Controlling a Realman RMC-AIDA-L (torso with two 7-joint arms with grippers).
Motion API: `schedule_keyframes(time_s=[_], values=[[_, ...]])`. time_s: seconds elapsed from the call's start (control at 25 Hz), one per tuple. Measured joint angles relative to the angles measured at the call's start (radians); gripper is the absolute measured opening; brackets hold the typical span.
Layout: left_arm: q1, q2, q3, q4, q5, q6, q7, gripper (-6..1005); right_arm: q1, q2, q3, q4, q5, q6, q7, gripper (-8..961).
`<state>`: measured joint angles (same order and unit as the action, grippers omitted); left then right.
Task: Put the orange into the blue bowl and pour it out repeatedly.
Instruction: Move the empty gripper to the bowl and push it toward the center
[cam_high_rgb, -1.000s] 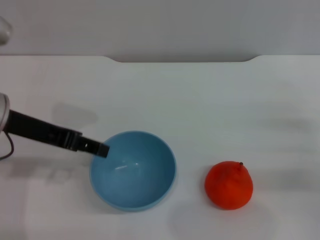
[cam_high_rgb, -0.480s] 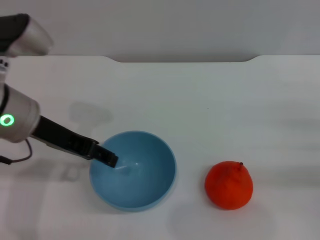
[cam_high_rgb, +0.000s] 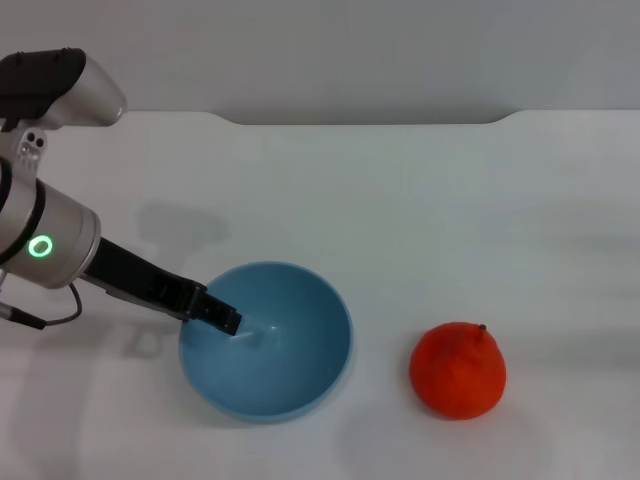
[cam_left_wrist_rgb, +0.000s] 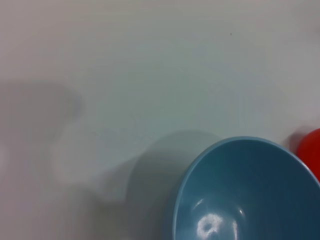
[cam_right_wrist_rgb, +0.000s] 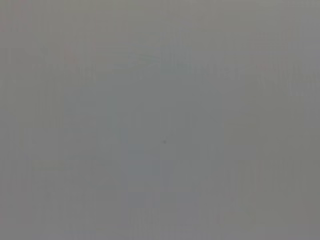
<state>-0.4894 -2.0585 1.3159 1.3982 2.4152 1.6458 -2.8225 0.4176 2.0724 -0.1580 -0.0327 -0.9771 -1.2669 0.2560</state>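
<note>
The white table (cam_high_rgb: 420, 200) took up pretty much the whole head view, with a grey wall behind its far edge, and the left arm (cam_high_rgb: 60, 245) came in over it from the robot's left side, a silver barrel with a green ring light glowing on it and a dark narrow section sloping down toward the middle. The left gripper (cam_high_rgb: 222, 320) was at the rim of the blue bowl (cam_high_rgb: 290, 360), its dark tip poking just over the near-left edge and hanging above the inside of the bowl. Honestly couldn't tell if the fingers were spread or pinched, all you got was one dark tip and the wrist cam didn't show them at all. The bowl sat upright with nothing in it, right under and just past the gripper tip, and in the left wrist view the bowl (cam_left_wrist_rgb: 250, 195) filled the lower corner with a shiny spot on its floor. The orange (cam_high_rgb: 458, 369) was on the table on the far side of the bowl from the gripper, well apart from the fingers and a little gap off the bowl's rim, stem up. A sliver of the orange (cam_left_wrist_rgb: 312, 150) peeked in at the wrist view's edge too. Right wrist cam only showed flat grey.
</note>
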Motion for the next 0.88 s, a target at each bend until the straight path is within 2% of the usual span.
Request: schedule_keyframes(time_s=[0.44, 0.88], values=[[-0.007, 0.003, -0.009, -0.001, 0.002, -0.005, 0.021, 650, 0.003, 0.001, 0.0, 0.0, 0.0, 0.0, 0.0, 503], [-0.017, 0.002, 0.0, -0.014, 0.08, 0.004, 0.023, 650, 0.007, 0.002, -0.001, 0.001, 0.0, -0.008, 0.007, 498]])
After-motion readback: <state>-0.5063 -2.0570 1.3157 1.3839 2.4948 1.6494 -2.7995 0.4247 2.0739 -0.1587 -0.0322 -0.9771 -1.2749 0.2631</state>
